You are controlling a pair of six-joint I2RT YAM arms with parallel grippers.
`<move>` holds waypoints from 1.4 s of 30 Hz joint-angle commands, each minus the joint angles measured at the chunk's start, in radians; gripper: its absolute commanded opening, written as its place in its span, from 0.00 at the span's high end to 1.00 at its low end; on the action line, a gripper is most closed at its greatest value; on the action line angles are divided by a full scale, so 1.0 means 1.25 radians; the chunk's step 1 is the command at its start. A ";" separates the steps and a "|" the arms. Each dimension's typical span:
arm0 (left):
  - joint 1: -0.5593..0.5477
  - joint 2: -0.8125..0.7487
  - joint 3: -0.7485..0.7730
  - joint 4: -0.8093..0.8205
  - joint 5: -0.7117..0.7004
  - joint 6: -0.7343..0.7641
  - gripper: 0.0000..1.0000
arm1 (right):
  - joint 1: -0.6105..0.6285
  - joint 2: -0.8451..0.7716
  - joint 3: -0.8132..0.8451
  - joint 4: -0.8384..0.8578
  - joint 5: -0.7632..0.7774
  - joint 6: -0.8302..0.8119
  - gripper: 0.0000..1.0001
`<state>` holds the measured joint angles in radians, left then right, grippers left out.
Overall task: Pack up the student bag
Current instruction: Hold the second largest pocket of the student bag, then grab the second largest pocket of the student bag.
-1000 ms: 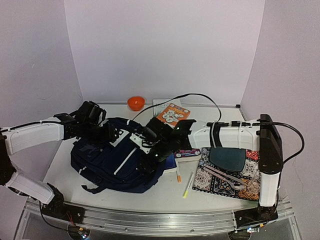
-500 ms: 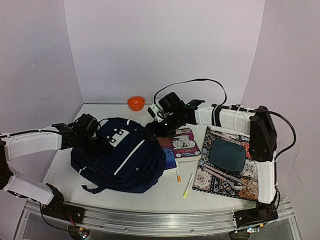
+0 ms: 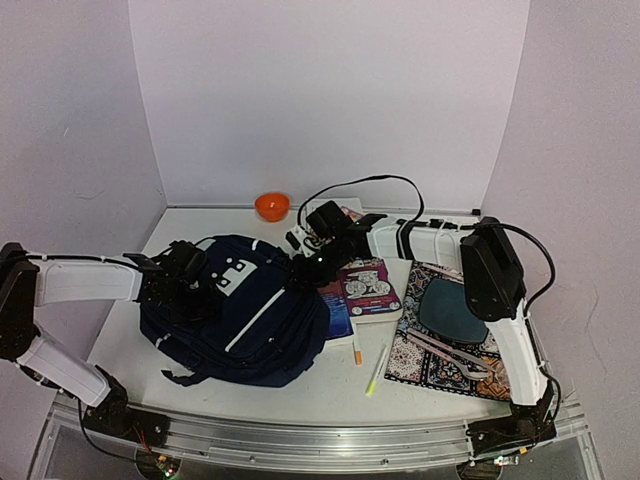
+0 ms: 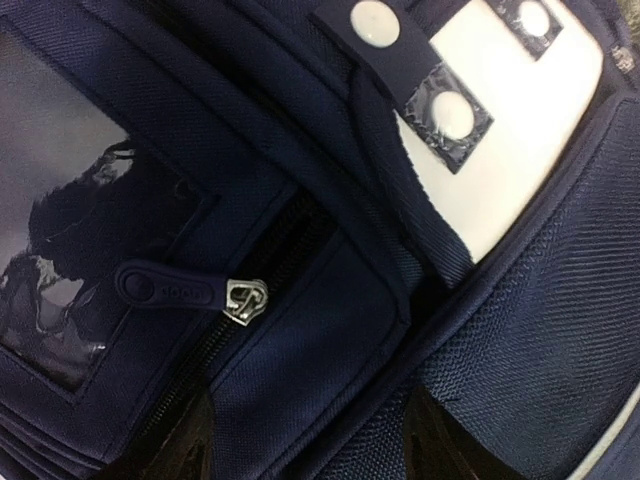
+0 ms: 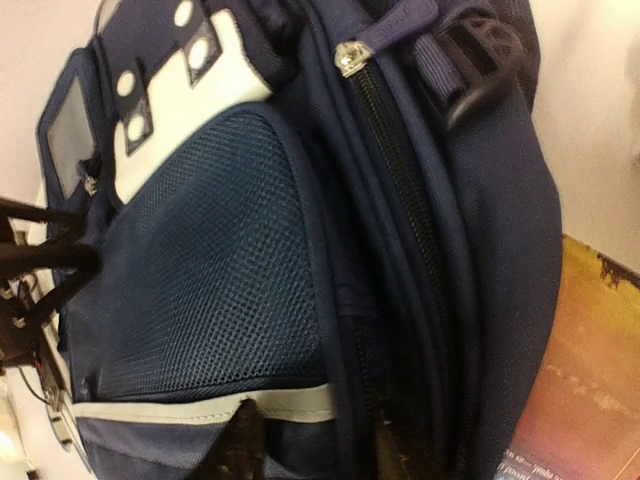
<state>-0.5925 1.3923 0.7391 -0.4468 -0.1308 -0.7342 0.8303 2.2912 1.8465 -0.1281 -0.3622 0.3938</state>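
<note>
"Arms?"
"Both reach low to the student bag (image 3: 255, 320), lying on the left of the tabletop (image 3: 300, 390). Left gripper (image 3: 190, 275) spread open on woven navy fabric. Right gripper (image 3: 303, 268) at the mesh panel (image 5: 200, 260), hold unclear."

The fingers of the left gripper (image 4: 312, 455) and right gripper (image 5: 318, 450) are cut off at the wrist views' bottom edges, dark and blurred; any grip on the student bag (image 3: 240, 315) is unclear. It hides part of a blue book (image 3: 340, 316).
</note>
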 commanded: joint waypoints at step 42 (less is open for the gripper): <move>-0.424 0.014 0.119 -0.074 -0.135 -0.171 0.70 | 0.025 -0.135 -0.189 0.339 0.063 0.290 1.00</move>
<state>-1.0857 1.3910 0.8881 -0.5225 -0.2374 -0.8739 0.8536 2.1468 1.5787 0.2173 -0.2856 0.7498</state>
